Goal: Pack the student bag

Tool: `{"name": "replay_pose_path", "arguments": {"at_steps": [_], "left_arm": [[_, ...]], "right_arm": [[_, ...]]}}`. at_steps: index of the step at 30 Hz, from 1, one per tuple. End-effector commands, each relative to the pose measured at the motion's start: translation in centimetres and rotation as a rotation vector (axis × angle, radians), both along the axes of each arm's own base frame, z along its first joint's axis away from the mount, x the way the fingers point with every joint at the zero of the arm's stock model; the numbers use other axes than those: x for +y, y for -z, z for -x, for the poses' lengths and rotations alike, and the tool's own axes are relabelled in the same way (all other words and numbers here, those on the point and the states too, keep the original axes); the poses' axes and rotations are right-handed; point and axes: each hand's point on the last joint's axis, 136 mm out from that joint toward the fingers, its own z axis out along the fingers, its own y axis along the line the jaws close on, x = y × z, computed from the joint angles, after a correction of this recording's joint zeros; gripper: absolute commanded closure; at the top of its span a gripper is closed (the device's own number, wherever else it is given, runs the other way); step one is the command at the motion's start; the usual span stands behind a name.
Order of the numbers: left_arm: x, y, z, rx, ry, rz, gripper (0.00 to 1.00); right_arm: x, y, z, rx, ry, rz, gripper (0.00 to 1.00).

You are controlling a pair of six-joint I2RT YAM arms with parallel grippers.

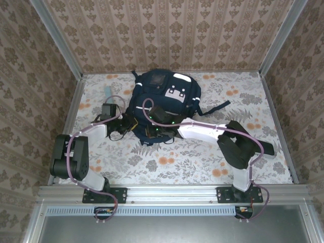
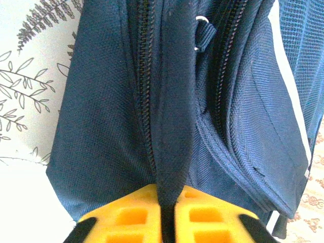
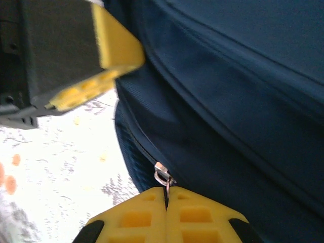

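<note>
Your student bag (image 1: 167, 93) lay far-centre on the table (image 1: 202, 162), soft and floppy. The left gripper (image 2: 167, 215) pinched its fabric ridge (image 2: 172, 126). The right gripper (image 3: 167, 200) clamped the zipper pull (image 3: 161, 175), probably your best hold.

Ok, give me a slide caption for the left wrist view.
Left hand shut on a fold of the navy student bag between its two zippers, floral table beside it.

No legible text, label, brand or number on the student bag (image 1: 158, 92) or elsewhere.
</note>
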Motion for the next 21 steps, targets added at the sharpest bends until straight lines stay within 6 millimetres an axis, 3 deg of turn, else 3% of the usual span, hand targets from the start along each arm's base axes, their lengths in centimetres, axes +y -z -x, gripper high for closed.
{"name": "replay_pose_path", "arguments": {"at_steps": [1,7,14,19,21], "left_arm": [[1.0,-0.3,-0.9,-0.045,-0.029,-0.054,0.95],[2.2,-0.6,-1.0,-0.059,-0.042,-0.088,1.0],[3.1,-1.9,-0.6,-0.089,-0.043,-0.121,1.0],[3.5,-2.5,-0.1,-0.104,-0.043,-0.132,1.0],[3.4,-2.7,0.0,-0.109,-0.039,-0.128,1.0]], "right_arm": [[-6.0,-1.3,-0.5,-0.105,0.168,0.161,1.0],[-13.8,-0.2,0.2,-0.151,0.351,0.352,1.0],[-19.7,0.4,-0.9,-0.141,0.496,0.421,1.0],[-21.4,0.1,-1.9,-0.146,0.525,0.421,1.0],[-19.5,-0.2,-2.1,-0.145,0.432,0.36,1.0]]}}
